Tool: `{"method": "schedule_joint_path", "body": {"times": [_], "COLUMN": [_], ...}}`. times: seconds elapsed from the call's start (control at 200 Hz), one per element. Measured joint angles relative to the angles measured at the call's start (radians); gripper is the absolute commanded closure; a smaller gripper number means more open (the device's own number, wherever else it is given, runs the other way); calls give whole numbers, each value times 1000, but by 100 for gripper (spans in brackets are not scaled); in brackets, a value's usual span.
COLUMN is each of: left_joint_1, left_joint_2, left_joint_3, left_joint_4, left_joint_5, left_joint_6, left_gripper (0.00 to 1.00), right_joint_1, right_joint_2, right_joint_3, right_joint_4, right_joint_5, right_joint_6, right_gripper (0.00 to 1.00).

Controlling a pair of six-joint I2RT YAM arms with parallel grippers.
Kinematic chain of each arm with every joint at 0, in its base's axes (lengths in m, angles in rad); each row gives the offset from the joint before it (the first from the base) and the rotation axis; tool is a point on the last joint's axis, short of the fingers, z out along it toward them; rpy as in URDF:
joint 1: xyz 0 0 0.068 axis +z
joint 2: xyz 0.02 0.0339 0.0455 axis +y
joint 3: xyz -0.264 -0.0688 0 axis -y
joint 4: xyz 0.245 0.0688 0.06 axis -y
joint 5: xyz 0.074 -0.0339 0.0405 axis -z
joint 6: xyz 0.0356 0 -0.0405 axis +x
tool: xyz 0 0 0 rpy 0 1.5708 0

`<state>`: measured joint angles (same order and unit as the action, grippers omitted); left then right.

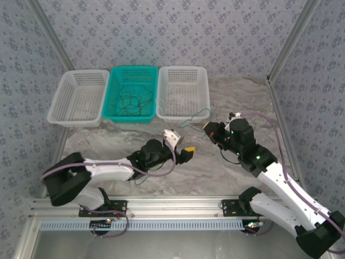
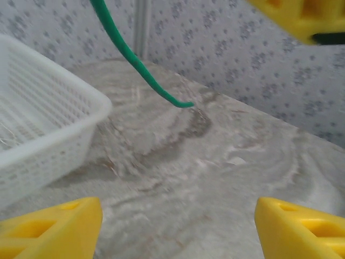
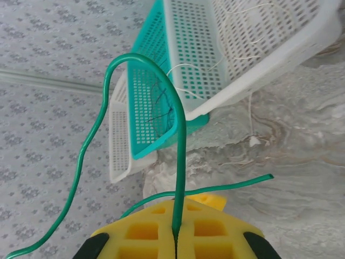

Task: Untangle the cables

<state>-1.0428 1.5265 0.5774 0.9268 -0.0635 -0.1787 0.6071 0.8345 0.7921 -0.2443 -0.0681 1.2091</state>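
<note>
No text, label, brand, number or sign can be read on the teal perforated plastic basket (image 1: 135, 75), the white perforated plastic basket left of it (image 1: 78, 94), the matching white basket right of it (image 1: 183, 69), or elsewhere.

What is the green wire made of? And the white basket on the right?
The green cable looks like wire in smooth, shiny plastic coating; it holds its curves. The white basket looks like moulded plastic, with a grid of small holes.

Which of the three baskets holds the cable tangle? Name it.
The teal basket in the middle: dark and green cables loop inside it. The left white basket and right white basket flank it.
</note>
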Motion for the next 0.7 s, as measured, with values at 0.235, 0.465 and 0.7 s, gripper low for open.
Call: {"method": "schedule_joint_path", "body": {"times": [0.235, 0.465, 0.7], "left_joint_1": [3, 8, 15], "left_joint_2": [145, 171, 171], "left_joint_3": [59, 108, 122], "left_joint_4": [250, 388, 418], "left_joint_5": [-9, -22, -37], "left_joint_6": [29, 28, 9], "left_gripper": [24, 29, 100], "right_joint_1": [39, 63, 66], "right_joint_2": [7, 5, -12], "right_joint_3": [32, 33, 34], "right_joint_4": [2, 3, 2], "right_joint_5": [21, 31, 40], "right_joint_6": [-5, -5, -5], "right_gripper": [100, 100, 100]}}
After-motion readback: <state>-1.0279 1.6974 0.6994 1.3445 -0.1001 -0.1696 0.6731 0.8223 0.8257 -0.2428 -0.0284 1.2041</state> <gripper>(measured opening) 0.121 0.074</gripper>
